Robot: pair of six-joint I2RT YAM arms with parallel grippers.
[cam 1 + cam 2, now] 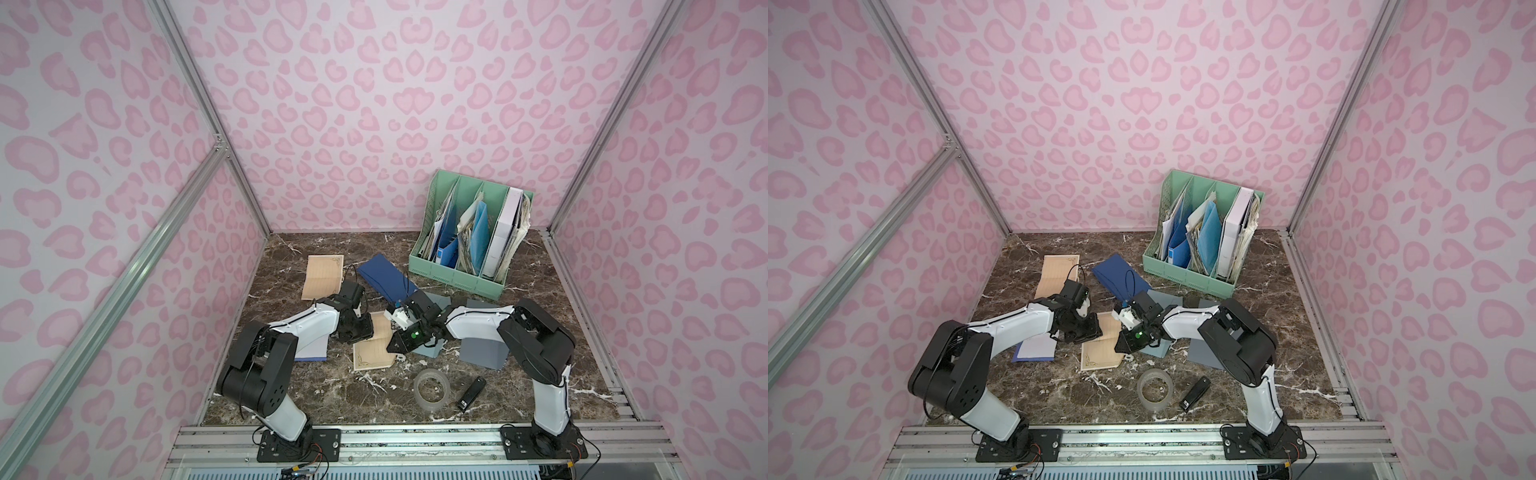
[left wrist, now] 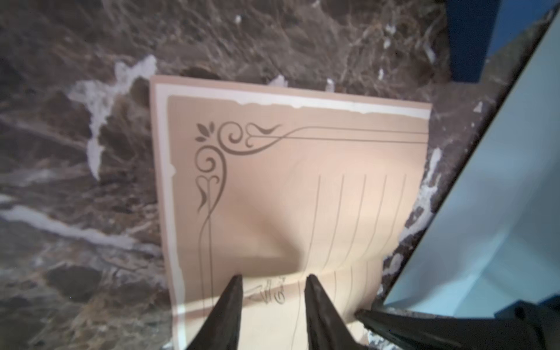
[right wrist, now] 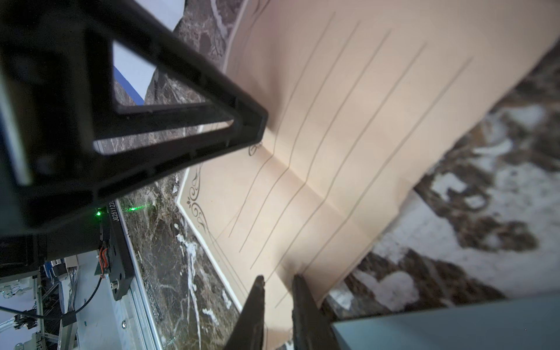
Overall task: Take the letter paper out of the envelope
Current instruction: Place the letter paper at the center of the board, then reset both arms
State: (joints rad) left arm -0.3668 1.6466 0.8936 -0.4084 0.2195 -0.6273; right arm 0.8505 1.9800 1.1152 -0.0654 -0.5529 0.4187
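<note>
Brown marble counter (image 1: 332, 395): left gripper (image 2: 272, 280) jaws spread, tips down on a lined tan letter paper (image 1: 371, 353) lying bare mid-counter; right gripper (image 3: 277, 280) jaws narrow at its edge, grip unclear. Two such papers, the other sheet (image 1: 322, 276) toward the far left corner. One dark blue envelope (image 1: 384, 276), one tape roll (image 1: 417, 388), one stapler (image 1: 471, 394) near the front edge. One green file rack (image 1: 453, 276), far right corner, four compartments holding folders and papers

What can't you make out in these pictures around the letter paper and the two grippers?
- In both top views: where the gripper tips meet the letter paper, hidden under the wrists.
- Left wrist view: the print between the fingers of the left gripper, too blurred to read.
- Right wrist view: whether the right gripper pinches the paper; its own fingers hide the contact.
</note>
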